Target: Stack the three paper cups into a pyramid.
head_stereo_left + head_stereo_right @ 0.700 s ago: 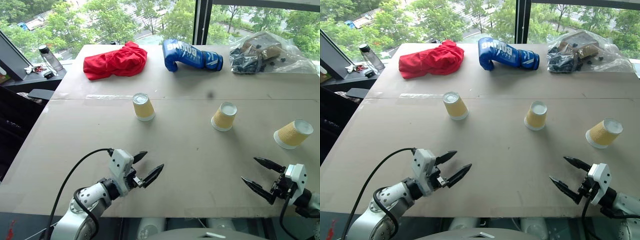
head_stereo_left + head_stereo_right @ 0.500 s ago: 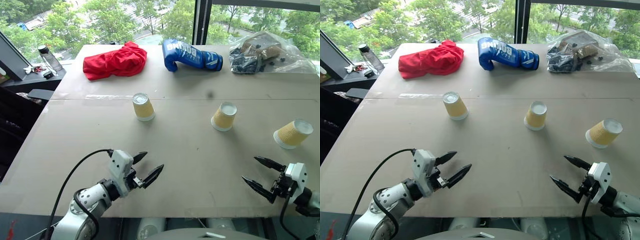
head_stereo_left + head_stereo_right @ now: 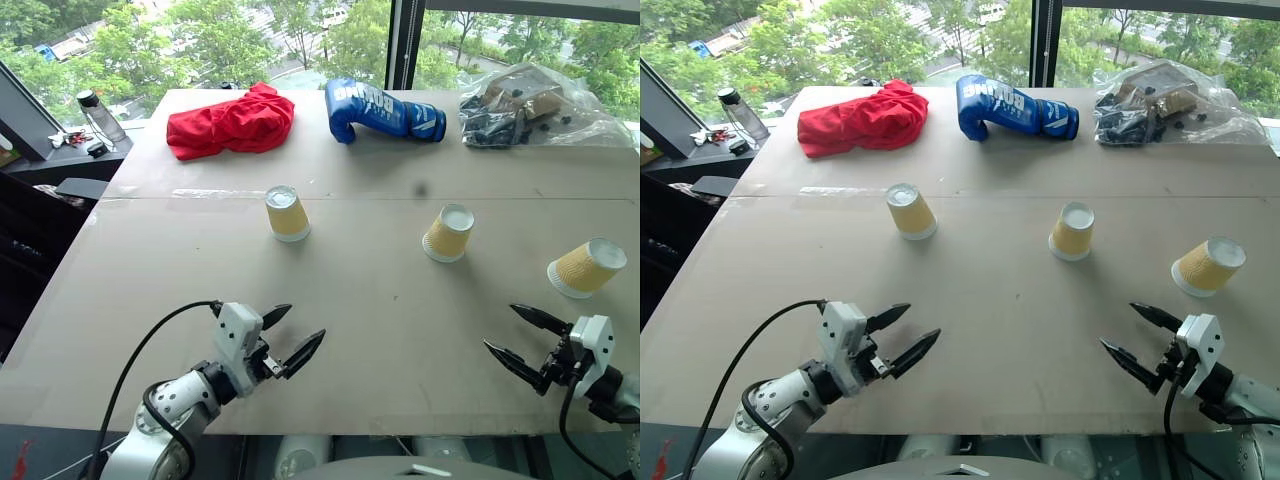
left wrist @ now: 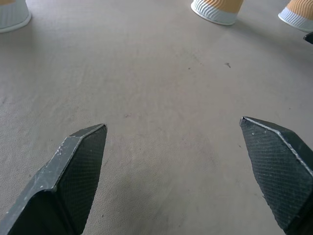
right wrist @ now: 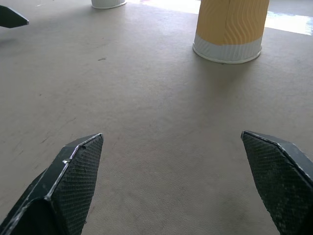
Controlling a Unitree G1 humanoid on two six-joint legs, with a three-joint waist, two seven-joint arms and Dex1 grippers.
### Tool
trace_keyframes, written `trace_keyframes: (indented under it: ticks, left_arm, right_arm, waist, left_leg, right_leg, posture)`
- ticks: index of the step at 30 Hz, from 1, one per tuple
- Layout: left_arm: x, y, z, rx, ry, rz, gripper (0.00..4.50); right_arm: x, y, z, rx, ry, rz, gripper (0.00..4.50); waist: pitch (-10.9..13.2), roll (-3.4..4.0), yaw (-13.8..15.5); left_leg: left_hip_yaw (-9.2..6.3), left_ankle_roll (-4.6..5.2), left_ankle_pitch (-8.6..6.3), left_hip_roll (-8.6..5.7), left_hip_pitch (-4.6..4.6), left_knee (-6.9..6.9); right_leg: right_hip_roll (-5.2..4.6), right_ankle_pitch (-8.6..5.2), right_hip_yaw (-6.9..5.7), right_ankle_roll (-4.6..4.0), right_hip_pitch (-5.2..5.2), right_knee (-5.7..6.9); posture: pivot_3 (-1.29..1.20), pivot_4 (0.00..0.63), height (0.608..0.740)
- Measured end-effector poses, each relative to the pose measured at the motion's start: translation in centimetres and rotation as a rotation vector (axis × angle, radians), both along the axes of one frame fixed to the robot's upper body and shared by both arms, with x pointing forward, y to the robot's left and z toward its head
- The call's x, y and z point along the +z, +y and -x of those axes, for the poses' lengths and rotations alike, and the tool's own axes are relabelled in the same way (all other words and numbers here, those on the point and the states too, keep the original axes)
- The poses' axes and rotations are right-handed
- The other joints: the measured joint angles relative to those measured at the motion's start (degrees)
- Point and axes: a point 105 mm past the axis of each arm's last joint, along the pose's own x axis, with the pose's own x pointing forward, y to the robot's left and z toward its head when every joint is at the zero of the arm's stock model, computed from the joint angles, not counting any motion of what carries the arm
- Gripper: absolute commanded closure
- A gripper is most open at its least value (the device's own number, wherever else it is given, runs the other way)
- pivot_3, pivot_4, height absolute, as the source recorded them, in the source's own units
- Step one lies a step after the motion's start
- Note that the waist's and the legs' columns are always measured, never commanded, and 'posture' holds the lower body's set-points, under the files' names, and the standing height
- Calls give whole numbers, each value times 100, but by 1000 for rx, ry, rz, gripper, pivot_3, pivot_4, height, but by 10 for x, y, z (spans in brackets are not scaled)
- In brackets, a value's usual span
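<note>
- Three paper cups stand upside down and well apart on the counter (image 3: 360, 300): left cup (image 3: 286, 213) left of centre, middle cup (image 3: 448, 233) right of centre, right cup (image 3: 585, 268) at the right edge.
- Left tool (image 3: 296, 335), lower left of the frame, has its fingers apart and grips nothing.
- Right tool (image 3: 524, 340), lower right, is likewise spread and empty, near the right cup.

Brown table (image 3: 380, 330), 3 paper cups (image 3: 287, 213) apart, red cloth (image 3: 230, 122), blue glove (image 3: 382, 110), perhaps bagged parts (image 3: 535, 105)

Red cloth (image 3: 231, 122), glove (image 3: 382, 111), perhaps bagged parts (image 3: 535, 105)
</note>
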Motion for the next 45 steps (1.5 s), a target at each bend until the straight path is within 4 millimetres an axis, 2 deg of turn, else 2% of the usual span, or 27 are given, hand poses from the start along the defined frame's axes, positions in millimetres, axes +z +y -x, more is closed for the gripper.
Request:
trace_keyframes:
  ticks: [5,8,11,16,20,23,26,34,35,36,39,40,45]
  left_arm:
    - [2,1,-4,-17,-18,-11,30]
    - [10,0,-12,-42,-59,-22,30]
    - [23,-3,-20,-102,-121,-63,30]
    - [61,-14,-36,-249,-230,-59,30]
    - [90,-22,-37,-389,-282,-49,30]
    - [98,-24,-35,-447,-282,-48,30]
    - [112,-26,-38,-473,-317,-52,30]
    - [120,-29,-39,-508,-320,-52,30]
    - [121,-29,-39,-511,-320,-48,0]
    - [121,-29,-39,-512,-321,-45,0]
    - [121,-30,-39,-514,-317,-33,0]
    - [122,-30,-39,-514,-317,-33,0]
    - [121,-30,-40,-513,-314,-32,0]
  right_arm:
    - [4,1,-7,-13,-16,-1,0]
    - [14,4,-23,-61,-29,-29,0]
    - [28,16,-43,-87,-73,-66,0]
    - [50,40,-80,-117,-175,-64,0]
    - [58,50,-109,-166,-225,-63,0]
    - [55,53,-120,-194,-218,-84,0]
    - [61,61,-128,-189,-248,-103,0]
    - [63,75,-137,-170,-261,-126,0]
    - [62,78,-137,-165,-259,-132,555]
    - [62,80,-137,-160,-257,-133,782]
    - [62,80,-137,-162,-258,-136,2225]
    - [62,80,-137,-162,-257,-136,2338]
    - [61,93,-133,-104,-253,-127,2338]
  waist:
    - [0,0,-6]
    - [0,-1,-12]
    - [1,-1,-31]
    - [3,-4,-46]
    - [5,-5,-63]
    - [7,-7,-64]
    - [8,-6,-69]
    - [8,-6,-77]
    - [8,-6,-78]
    - [9,-5,-78]
    - [9,-5,-78]
    - [9,-5,-78]
    - [9,-5,-87]
  left_leg:
    - [1,0,0,-1,1,1]
    - [0,0,1,-1,4,6]
    - [0,-1,1,-1,8,7]
    - [1,-1,2,-2,4,13]
    - [2,-2,2,-2,-1,20]
    - [0,-3,3,0,-13,19]
    - [1,-3,4,1,-17,21]
    - [1,-3,4,1,-16,23]
    - [2,-3,4,1,-16,23]
    - [2,-3,4,1,-16,23]
    - [2,-3,4,1,-16,24]
    - [2,-3,4,1,-16,24]
    - [3,-3,4,2,-16,23]
  right_leg:
    - [7,0,-1,1,0,4]
    - [11,0,-1,1,0,15]
    - [18,0,-1,1,-1,23]
    - [24,1,-19,3,-7,30]
    - [33,0,-18,5,-13,30]
    - [36,-3,-18,10,-28,35]
    - [38,-2,-16,10,-35,44]
    - [40,-2,-14,10,-36,47]
    - [41,-2,-14,10,-36,47]
    - [40,-2,-13,10,-37,47]
    - [40,-2,-13,10,-37,48]
    - [40,-2,-13,10,-37,49]
    - [42,-2,-11,10,-40,50]
  posture:
    - [0,150,740]
    - [0,150,740]
    - [0,150,740]
    - [0,150,740]
    - [0,150,740]
    - [0,150,740]
    - [0,150,740]
    - [0,150,740]
    - [0,150,740]
    - [0,150,740]
    - [0,150,740]
    - [0,150,740]
    - [0,150,740]
